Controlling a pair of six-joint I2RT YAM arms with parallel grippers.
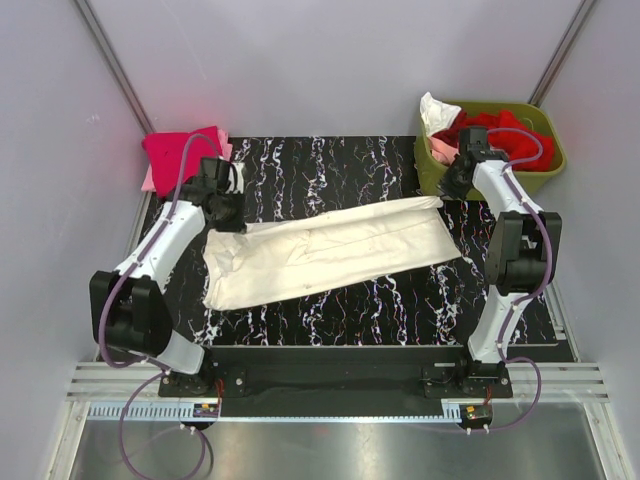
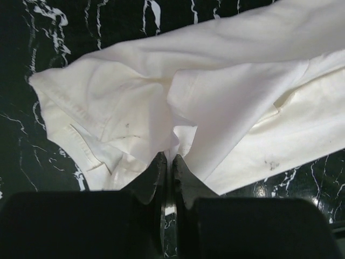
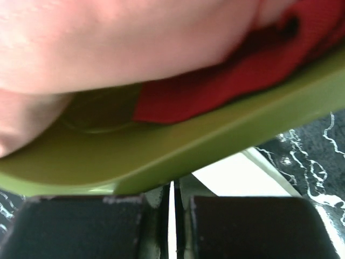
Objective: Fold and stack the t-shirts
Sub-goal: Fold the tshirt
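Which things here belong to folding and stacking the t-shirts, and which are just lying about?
Job: cream tee, stretched out in the middle; magenta tee, folded at back left; red tee and white tee, waiting at back right.
Lying about: green bin; marbled mat.

Six t-shirts can be told apart. One cream-white t-shirt is on the table. Two are piled at the far-left corner: a magenta-red t-shirt and a pale pink t-shirt under it. Three more colours show in the bin, a white tee, a red tee and a pink tee — how many garments are bunched there cannot be told exactly.

There is one olive-green bin and one black marbled table. There are two arms — a left arm and a right arm — and two grippers, the left gripper and the right gripper.
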